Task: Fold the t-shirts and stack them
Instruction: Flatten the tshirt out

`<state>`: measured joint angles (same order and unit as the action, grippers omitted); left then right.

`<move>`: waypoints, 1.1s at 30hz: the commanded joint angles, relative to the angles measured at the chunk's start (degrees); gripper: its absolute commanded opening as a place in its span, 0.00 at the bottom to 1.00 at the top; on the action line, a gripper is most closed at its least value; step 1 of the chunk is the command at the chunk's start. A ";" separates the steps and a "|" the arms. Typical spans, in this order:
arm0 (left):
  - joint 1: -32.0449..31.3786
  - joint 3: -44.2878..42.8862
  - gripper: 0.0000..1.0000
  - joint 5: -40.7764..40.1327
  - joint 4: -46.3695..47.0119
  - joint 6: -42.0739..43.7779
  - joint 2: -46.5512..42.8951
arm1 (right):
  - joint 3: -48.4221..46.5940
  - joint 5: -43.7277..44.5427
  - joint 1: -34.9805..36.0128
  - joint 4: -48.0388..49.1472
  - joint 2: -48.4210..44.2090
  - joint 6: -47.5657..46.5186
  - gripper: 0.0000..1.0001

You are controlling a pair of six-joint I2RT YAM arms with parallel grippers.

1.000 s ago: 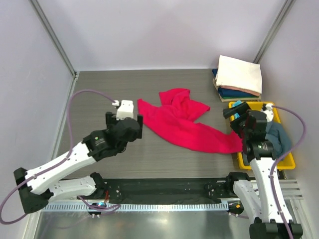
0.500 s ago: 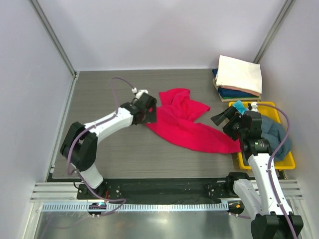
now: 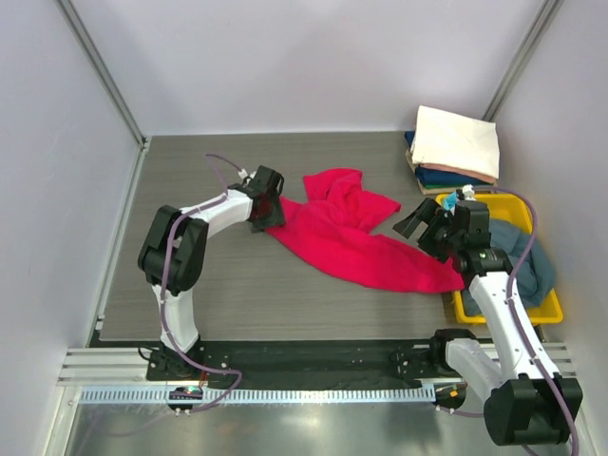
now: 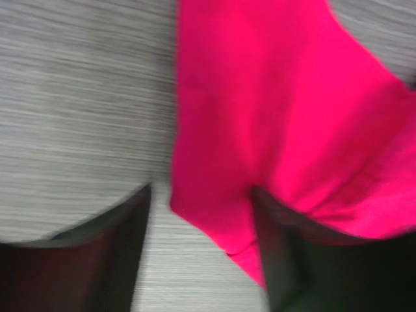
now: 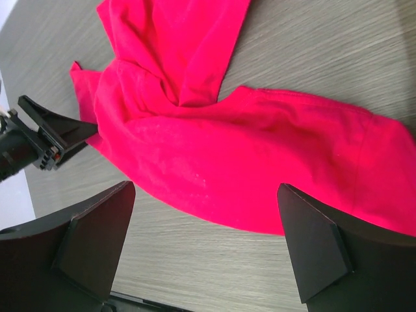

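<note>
A bright crimson-pink t-shirt (image 3: 351,237) lies crumpled across the middle of the table. My left gripper (image 3: 269,211) reaches down at its left corner. In the blurred left wrist view the shirt (image 4: 260,130) has its corner lying between my left gripper's (image 4: 201,214) parted fingers, with bare table showing beside the left one. My right gripper (image 3: 418,228) hangs open over the shirt's right part and holds nothing. Its wrist view shows the shirt (image 5: 227,156) spread below the wide-open gripper (image 5: 207,195). A slate blue-grey t-shirt (image 3: 527,256) is bunched in the tray.
The yellow tray (image 3: 503,201) stands at the right edge, next to my right arm. Behind it, in the back right corner, is a folded stack with a cream-white shirt (image 3: 458,141) on top and dark blue ones beneath. White walls enclose the table.
My left arm swung out from the near left to the shirt's left corner, and its jaws have narrowed. My right gripper moved down and left from the shirt's right end, staying open.
</note>
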<state>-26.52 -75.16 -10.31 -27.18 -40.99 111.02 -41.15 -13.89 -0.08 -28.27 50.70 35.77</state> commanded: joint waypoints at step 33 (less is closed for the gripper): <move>-57.07 -11.78 0.84 -28.98 -22.30 -19.31 -24.67 | -31.63 26.20 2.54 -26.13 -4.46 -7.56 1.00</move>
<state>-85.01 -84.03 -32.99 -43.09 -60.12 96.01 -71.55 12.62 2.50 -51.33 47.44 28.36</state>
